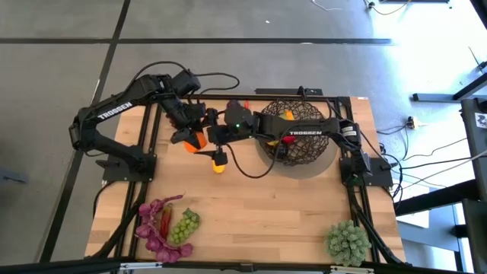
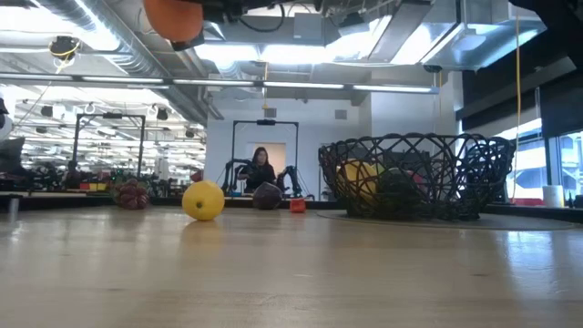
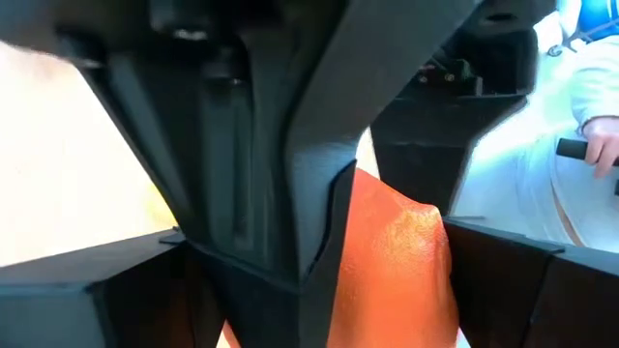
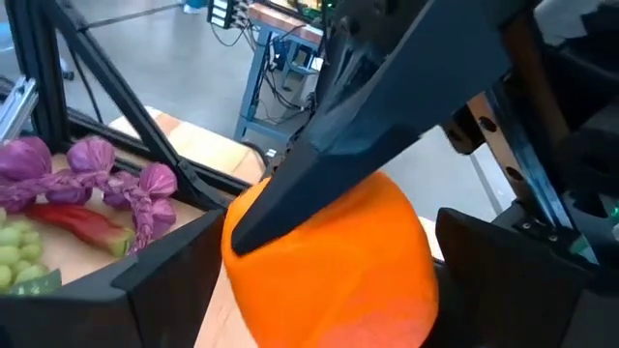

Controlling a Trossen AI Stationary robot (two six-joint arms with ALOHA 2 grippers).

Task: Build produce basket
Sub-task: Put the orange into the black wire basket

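Fruit already sits in our round dark wire basket [image 1: 297,133] at 2 o'clock; left gripper [image 1: 195,139] clamps the round orange [image 1: 196,142] aloft, right gripper [image 1: 216,137] open around it; lemon [image 2: 203,200], grapes [image 1: 184,226], chilli [image 1: 165,221] remain.

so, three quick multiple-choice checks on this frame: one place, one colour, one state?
1. The lemon lies
A. in the basket
B. on the bare table, outside the basket
C. among the grapes

2. The chilli by the grapes is
A. red
B. green
C. yellow

3. The orange is
A. resting on the table
B. inside the basket
C. held up off the table

Key:
1 B: the lemon sits on the table, left of the basket.
2 A: the chilli is red, beside the green grapes.
3 C: the left gripper clamps the orange in the air, with the right gripper close by.
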